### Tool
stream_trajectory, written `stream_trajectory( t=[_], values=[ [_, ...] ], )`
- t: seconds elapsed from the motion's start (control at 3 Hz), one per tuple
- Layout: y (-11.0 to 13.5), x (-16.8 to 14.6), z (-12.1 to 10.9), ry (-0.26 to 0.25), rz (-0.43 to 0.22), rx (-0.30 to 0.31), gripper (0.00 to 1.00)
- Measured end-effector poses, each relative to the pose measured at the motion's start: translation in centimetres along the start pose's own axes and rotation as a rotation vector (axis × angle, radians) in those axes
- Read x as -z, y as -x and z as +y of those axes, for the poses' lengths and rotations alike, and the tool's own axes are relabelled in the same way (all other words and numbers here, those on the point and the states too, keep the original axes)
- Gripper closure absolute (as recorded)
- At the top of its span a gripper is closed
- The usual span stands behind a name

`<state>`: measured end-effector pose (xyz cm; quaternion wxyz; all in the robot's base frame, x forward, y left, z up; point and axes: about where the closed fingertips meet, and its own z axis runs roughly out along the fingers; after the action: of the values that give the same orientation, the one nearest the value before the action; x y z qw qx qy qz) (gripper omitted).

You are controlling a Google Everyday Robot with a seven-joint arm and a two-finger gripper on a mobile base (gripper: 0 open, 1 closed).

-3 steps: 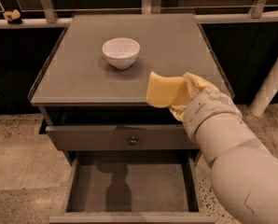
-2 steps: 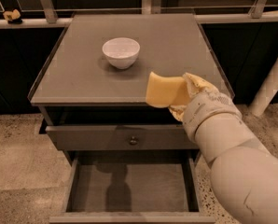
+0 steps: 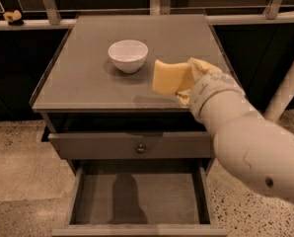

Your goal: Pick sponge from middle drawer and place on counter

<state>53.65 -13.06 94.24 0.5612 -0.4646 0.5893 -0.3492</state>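
My gripper [image 3: 190, 81] is shut on the sponge [image 3: 169, 77], a pale-yellow foam pad held edge-up. It hangs just above the front right part of the gray counter [image 3: 83, 85], right of the white bowl [image 3: 128, 55]. A faint shadow lies on the counter under the sponge. Below, the middle drawer [image 3: 137, 201] is pulled out, its flat gray floor bare. My pale arm comes in from the lower right and covers the right end of the shut drawer front above the open drawer.
Between the counter and the open drawer is a shut drawer front with a round knob [image 3: 140, 148]. A tiny tan lump [image 3: 13, 17] sits on the ledge at the far left. A white post [image 3: 286, 85] stands right of the cabinet. Speckled floor surrounds it.
The gripper has carried the sponge up and farther in over the counter's front right. The bowl and drawers have not moved.
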Motion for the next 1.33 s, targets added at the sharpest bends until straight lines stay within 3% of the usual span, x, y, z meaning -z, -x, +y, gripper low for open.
stream_trajectory(
  t=[0.33, 0.67, 1.33],
  values=[
    [0.3, -6.0, -4.5, -0.035, -0.019, 0.012, 1.00],
    [0.2, -6.0, -4.4, -0.033, -0.019, 0.013, 1.00],
    [-2.7, -7.2, -0.7, 0.121, 0.004, 0.021, 1.00]
  ],
)
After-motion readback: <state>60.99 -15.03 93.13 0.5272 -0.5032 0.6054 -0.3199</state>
